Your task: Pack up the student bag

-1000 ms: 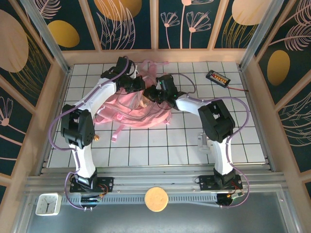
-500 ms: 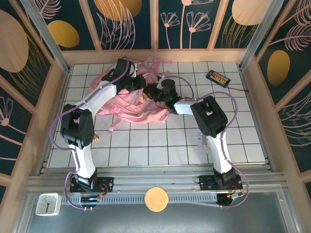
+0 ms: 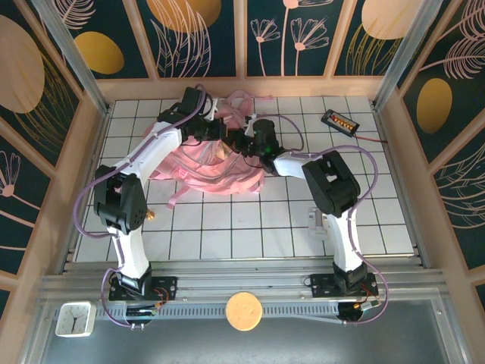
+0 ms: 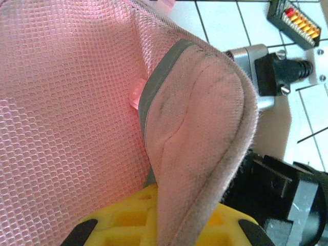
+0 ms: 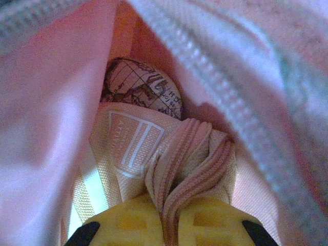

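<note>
Nothing can be read outright. Inside the student bag, a woven label carries faint pale letters, too blurred to make out. The map-printed ball beside it bears tiny illegible lettering. The numerals on the clock are too small.

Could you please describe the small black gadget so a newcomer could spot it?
On the white tiled table, find the far right corner. There, right of the pink student bag, lies a black box, alone in bearing a row of red and yellow lights.
</note>
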You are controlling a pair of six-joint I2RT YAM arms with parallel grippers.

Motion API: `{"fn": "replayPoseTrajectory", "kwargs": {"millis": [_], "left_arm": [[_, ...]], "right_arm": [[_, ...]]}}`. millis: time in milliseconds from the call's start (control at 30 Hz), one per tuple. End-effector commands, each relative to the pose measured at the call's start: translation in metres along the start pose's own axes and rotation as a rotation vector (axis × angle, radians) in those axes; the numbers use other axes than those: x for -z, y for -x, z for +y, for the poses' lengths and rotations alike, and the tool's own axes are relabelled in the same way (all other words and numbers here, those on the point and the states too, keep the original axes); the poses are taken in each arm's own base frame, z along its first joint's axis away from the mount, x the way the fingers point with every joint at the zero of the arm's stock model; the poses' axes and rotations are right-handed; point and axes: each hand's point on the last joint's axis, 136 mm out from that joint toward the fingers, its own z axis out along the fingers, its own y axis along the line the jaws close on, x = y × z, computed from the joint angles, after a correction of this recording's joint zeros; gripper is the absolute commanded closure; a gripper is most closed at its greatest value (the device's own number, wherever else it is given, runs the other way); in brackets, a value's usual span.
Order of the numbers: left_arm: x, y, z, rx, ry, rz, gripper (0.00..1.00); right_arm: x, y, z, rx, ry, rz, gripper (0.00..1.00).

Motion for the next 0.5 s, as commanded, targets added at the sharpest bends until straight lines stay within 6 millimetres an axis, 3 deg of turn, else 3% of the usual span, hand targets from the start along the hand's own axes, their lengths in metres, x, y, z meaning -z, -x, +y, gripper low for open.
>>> {"fn": "replayPoseTrajectory", "kwargs": {"millis": [0, 67, 167, 233, 367, 467], "left_arm": [[0.026, -0.074, -0.080, -0.058, -0.230, 0.256, 1.00], [0.026, -0.075, -0.080, -0.055, -0.230, 0.253, 1.00], [0.017, -0.086, -0.068, -0.047, -0.195, 0.272, 1.00], [0.013, -0.087, -0.057, -0.036, -0.160, 0.262, 1.00], [0.043, -0.042, -0.061, -0.042, -0.143, 0.076, 1.00], [0.080, 0.001, -0.082, -0.095, -0.150, -0.049, 1.00]], "right_arm": [[0.001, 0.059, 0.114, 0.228, 0.270, -0.223, 0.89], [-0.016, 0.052, 0.099, 0.209, 0.249, -0.184, 0.85], [-0.026, 0.038, 0.081, 0.197, 0.176, -0.127, 0.68], [-0.028, 0.029, 0.071, 0.235, 0.095, -0.078, 0.66], [-0.033, 0.013, 0.042, 0.311, -0.073, 0.026, 0.71], [-0.043, 0.000, 0.024, 0.350, -0.177, 0.089, 0.77]]}}
